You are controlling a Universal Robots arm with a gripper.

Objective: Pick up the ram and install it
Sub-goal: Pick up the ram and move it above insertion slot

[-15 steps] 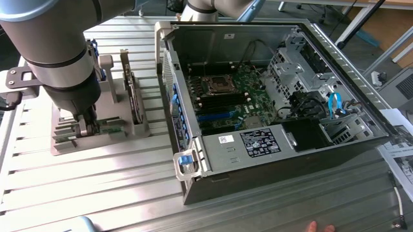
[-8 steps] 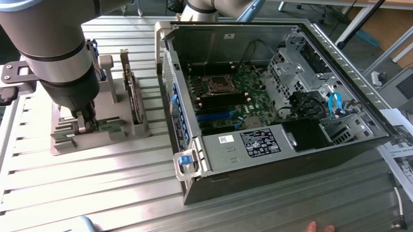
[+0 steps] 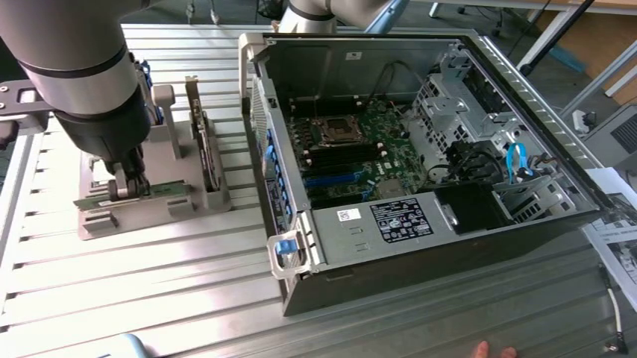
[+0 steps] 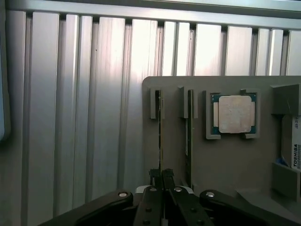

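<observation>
Pincer pinches the ram edge-on in its holder, the computer case at three o'clock in the exterior view. A straight, untilted pull seems wisest.

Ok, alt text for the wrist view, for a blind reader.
The gripper is closed on the thin ram standing on edge in a grey holder. A second strip and a square silver processor sit in the same holder.
</observation>
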